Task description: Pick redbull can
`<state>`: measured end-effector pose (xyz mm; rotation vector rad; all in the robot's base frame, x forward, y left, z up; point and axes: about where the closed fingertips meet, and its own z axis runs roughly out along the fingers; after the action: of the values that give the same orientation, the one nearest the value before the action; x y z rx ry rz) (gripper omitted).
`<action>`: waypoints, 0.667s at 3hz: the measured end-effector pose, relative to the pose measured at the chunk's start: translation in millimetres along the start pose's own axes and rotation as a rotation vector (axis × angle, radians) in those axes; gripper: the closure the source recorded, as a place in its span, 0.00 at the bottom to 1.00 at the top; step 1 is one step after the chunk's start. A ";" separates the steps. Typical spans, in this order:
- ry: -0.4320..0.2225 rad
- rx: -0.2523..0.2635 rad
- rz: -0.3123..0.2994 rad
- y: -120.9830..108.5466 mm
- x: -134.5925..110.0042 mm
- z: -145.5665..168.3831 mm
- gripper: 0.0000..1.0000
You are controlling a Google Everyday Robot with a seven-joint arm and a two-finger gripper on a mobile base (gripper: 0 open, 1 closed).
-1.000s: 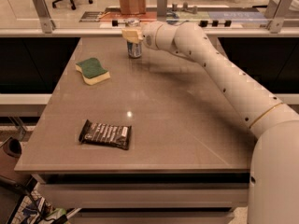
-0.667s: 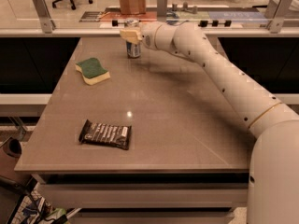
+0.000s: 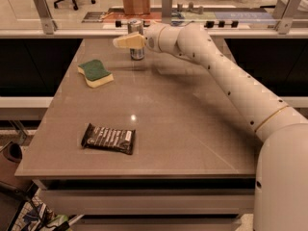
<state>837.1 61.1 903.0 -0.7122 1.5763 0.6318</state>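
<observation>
The redbull can point(image 3: 137, 53) stands near the far edge of the bench point(image 3: 192, 129), in the upper middle of the frame. The hand point(image 3: 129, 41) is at the can, reaching in from the right across its front at mid-height. It is spread around the can, not yet pinching it.

The risk is the can's shape. It is slim and tall, so a sideways nudge or an off-centre squeeze would likely tip it or send it rolling toward the back edge. Lifting with too light a grip would probably let the smooth metal slip. The green sponge point(image 3: 95, 72) and the dark snack bar point(image 3: 108, 138) lie well apart from the hand.
</observation>
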 end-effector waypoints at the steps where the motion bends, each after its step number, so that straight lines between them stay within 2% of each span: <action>1: -0.008 -0.005 0.014 3.8 5.9 3.1 0.00; 2: -0.053 -0.012 0.041 7.5 18.8 11.0 0.00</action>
<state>837.3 72.6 883.0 -0.6686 1.5425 0.6857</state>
